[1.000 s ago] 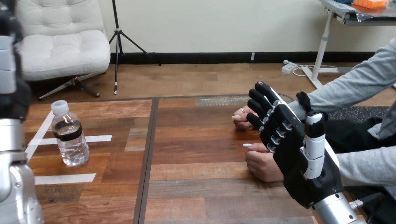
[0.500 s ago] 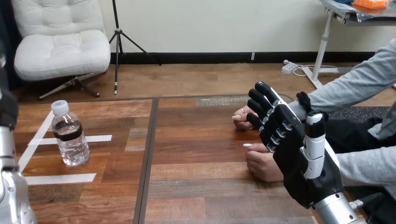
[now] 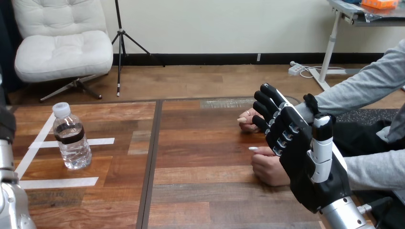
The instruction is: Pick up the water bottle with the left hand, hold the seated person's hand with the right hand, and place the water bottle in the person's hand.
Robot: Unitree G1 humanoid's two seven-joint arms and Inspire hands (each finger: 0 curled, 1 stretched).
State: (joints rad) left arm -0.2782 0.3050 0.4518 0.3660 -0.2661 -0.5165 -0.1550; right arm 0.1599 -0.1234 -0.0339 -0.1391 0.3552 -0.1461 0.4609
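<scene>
A clear water bottle (image 3: 71,138) with a white cap and a dark band stands upright at the table's left, among white tape strips. My left arm (image 3: 7,181) rises along the view's left edge, apart from the bottle. My right hand (image 3: 305,157) is raised at the right, open with fingers nearly straight, its palm towards me. The person's two hands rest on the table just beyond it: the farther one (image 3: 246,123) past my fingertips, the nearer one (image 3: 267,168) loosely curled beside my palm. I see no finger of mine curled round either.
White tape strips (image 3: 62,182) mark the left part of the wooden table (image 3: 200,191). A dark seam (image 3: 152,157) runs front to back between the bottle and the person's hands. The person's grey sleeves (image 3: 367,86) come in from the right.
My left arm has drawn back towards the view's left edge and shows less than before. The bottle, my right hand and the person's hands have stayed where they were.
</scene>
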